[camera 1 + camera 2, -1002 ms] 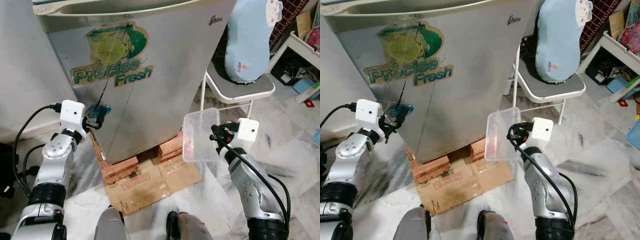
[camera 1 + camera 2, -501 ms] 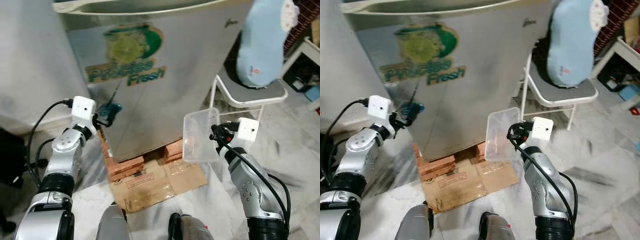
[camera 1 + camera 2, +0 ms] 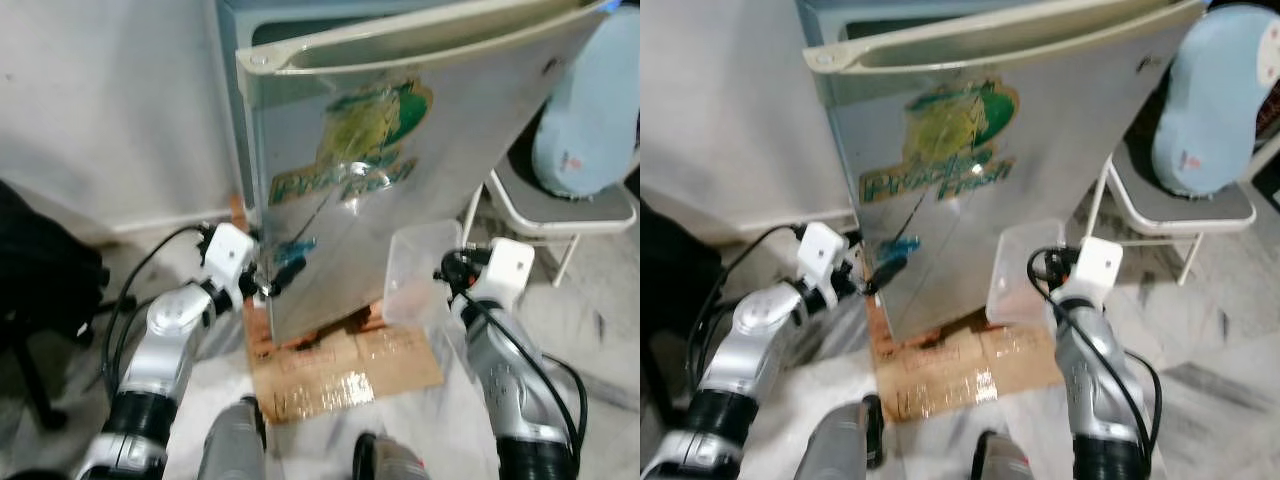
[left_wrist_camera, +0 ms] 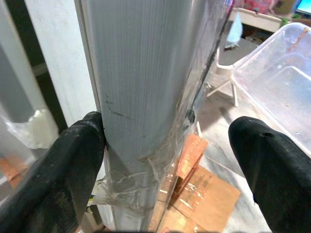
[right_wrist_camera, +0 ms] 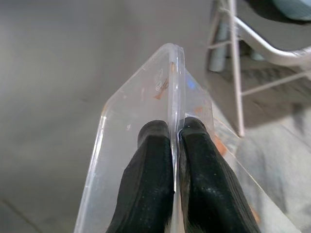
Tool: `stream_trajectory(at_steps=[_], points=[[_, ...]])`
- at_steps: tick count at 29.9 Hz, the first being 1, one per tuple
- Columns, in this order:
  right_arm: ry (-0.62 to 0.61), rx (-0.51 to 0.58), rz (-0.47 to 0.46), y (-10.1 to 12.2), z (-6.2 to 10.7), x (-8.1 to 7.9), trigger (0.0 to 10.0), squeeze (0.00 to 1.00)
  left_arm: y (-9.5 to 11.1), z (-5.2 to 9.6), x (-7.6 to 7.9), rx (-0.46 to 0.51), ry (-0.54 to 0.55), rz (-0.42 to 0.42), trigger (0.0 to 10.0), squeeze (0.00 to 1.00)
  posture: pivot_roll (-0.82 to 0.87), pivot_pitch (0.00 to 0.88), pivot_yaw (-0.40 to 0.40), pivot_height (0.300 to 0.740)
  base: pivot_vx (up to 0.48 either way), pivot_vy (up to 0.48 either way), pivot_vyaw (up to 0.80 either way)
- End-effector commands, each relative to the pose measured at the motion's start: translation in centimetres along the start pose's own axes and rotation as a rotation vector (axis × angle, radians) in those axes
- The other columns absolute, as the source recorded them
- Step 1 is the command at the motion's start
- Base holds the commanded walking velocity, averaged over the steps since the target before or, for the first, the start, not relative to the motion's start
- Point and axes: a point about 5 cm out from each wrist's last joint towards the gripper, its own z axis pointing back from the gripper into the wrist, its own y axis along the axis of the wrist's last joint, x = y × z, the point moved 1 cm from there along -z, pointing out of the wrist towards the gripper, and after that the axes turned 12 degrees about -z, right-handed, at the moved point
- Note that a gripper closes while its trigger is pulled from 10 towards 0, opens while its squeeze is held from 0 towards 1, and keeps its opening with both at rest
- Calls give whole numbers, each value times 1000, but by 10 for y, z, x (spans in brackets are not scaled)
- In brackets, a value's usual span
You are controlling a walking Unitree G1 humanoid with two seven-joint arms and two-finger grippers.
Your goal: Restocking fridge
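The silver fridge door (image 3: pixel 400 180) with the green "Precise Fresh" sticker stands partly swung out from the fridge body (image 3: pixel 245 90). My left gripper (image 3: pixel 270 280) is at the door's low free edge, open and straddling it. One finger (image 4: pixel 63 179) rests against the inner side of the edge, the other finger (image 4: pixel 272 165) stands well off the front face. My right gripper (image 3: pixel 447 272) is shut on the rim of a clear plastic container (image 3: pixel 420 275), held tilted in front of the door's lower right. The rim (image 5: pixel 172 87) sits pinched between the black fingers.
The fridge stands on bricks with flattened cardboard (image 3: pixel 340 370) before it. A white folding chair (image 3: pixel 560 215) bearing a light blue cushion (image 3: pixel 590 110) is close on the right. A black object (image 3: pixel 40 290) sits at the left by the white wall (image 3: pixel 110 100).
The fridge door has swung outward with my left gripper at its edge, showing the fridge body behind. The camera has shifted leftward. The right gripper still holds the container.
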Motion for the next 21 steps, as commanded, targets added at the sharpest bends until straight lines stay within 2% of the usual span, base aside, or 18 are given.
stream_trajectory(at_steps=[1,6,12,21], points=[[-24,20,-4,2,0,3,10000,0,18,-19,36,60,-159,-18,10000,0,51,194,-77,740,0,0,-788],[-64,49,-3,6,-7,5,10000,0,23,-17,40,70,-144,8,10000,0,56,191,-73,740,0,0,-591],[-102,67,-1,8,-7,11,10000,0,33,-19,45,91,-135,23,10000,0,59,175,-69,740,0,0,0],[-192,88,1,5,-4,23,10000,0,38,-18,53,91,-167,14,10000,0,56,169,-43,740,0,-251,-741]])
